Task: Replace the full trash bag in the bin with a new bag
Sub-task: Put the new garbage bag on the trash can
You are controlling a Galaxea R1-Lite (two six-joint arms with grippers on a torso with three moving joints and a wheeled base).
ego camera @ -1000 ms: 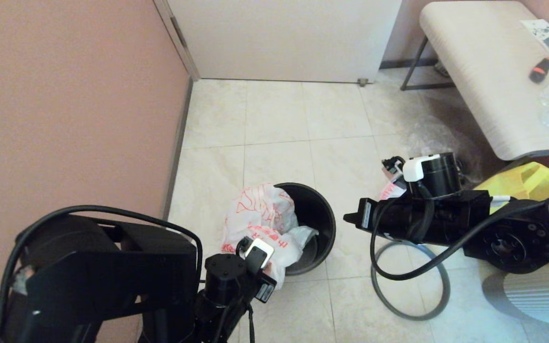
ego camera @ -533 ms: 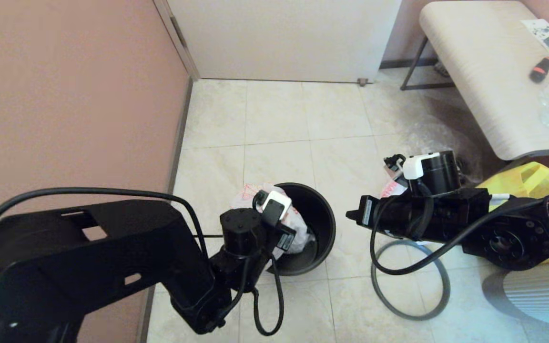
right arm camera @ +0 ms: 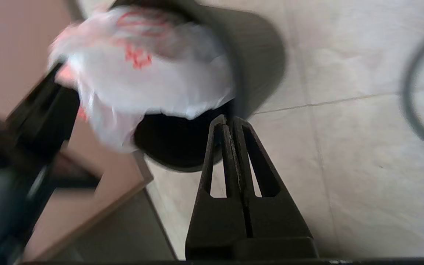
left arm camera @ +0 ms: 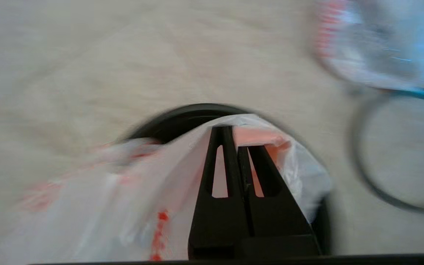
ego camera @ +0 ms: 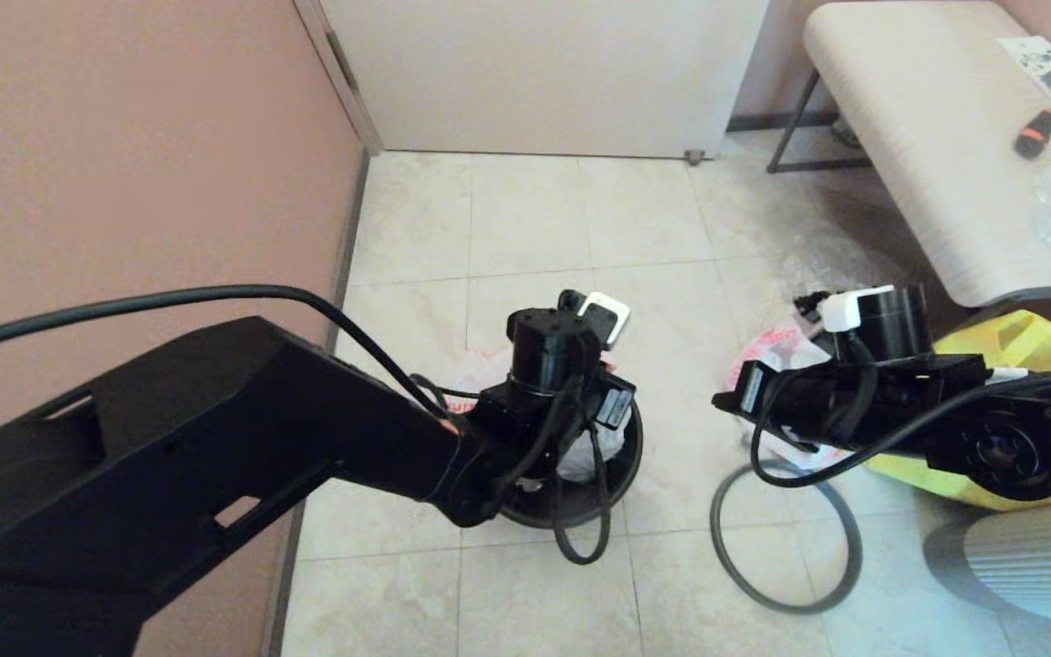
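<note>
The black bin (ego camera: 626, 461) stands on the tiled floor, mostly hidden under my left arm. My left gripper (left arm camera: 234, 137) is shut on the pink edge of the new bag (left arm camera: 123, 191), over the far-right part of the bin's rim (left arm camera: 175, 117). The white bag with red print drapes across the bin's mouth (right arm camera: 153, 73). The full trash bag (ego camera: 767, 351) lies on the floor to the right, behind my right arm. My right gripper (right arm camera: 229, 121) is shut with nothing in it, raised beside the bin (right arm camera: 260, 62). The grey hoop (ego camera: 785, 538) lies flat on the floor.
A pink wall and its skirting run close along the bin's left. A yellow tote (ego camera: 1018, 347) sits under my right arm, a bench (ego camera: 927, 137) with small items stands at the back right, and a ribbed white object (ego camera: 1036, 566) is at the near right.
My left arm has swung forward and right over the bin, pulling the new bag's edge across the mouth. My right arm has shifted right, uncovering the full trash bag.
</note>
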